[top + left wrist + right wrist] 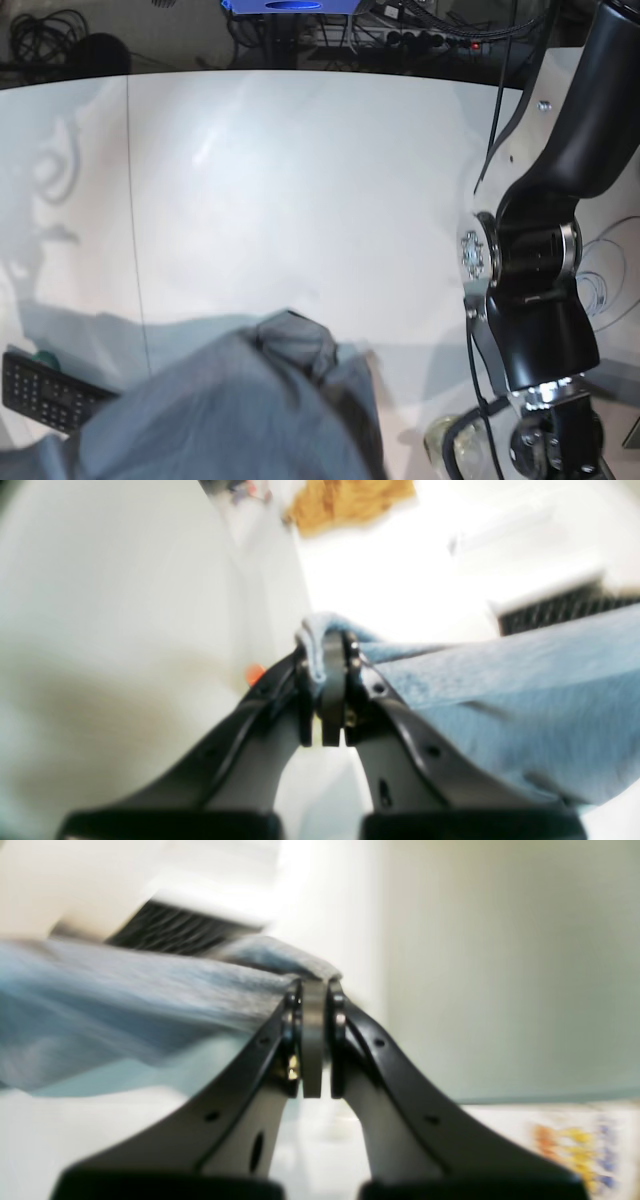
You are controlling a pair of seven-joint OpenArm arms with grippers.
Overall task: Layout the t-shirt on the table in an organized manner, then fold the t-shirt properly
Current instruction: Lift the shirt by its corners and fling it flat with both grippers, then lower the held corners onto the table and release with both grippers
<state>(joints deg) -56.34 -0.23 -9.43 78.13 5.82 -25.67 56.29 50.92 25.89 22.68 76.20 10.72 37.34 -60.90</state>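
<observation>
The grey t-shirt [230,420] hangs bunched and blurred low in the base view, raised above the white table [300,180]. In the left wrist view my left gripper [332,650] is shut on a fold of the t-shirt [500,690], which spreads away to the right. Seen from the right wrist, my right gripper [314,990] is shut on another edge of the t-shirt [125,1005], with the cloth trailing left. Both wrist views are blurred. In the base view the left arm [535,300] stands at the right and neither gripper shows.
A black keyboard [45,390] lies at the lower left by the shirt, with a dark slatted shape [565,607] [170,930] behind the cloth. A thin dark seam [135,220] crosses the table. Cables lie beyond the far edge. A colourful printed item [575,1145] sits low right.
</observation>
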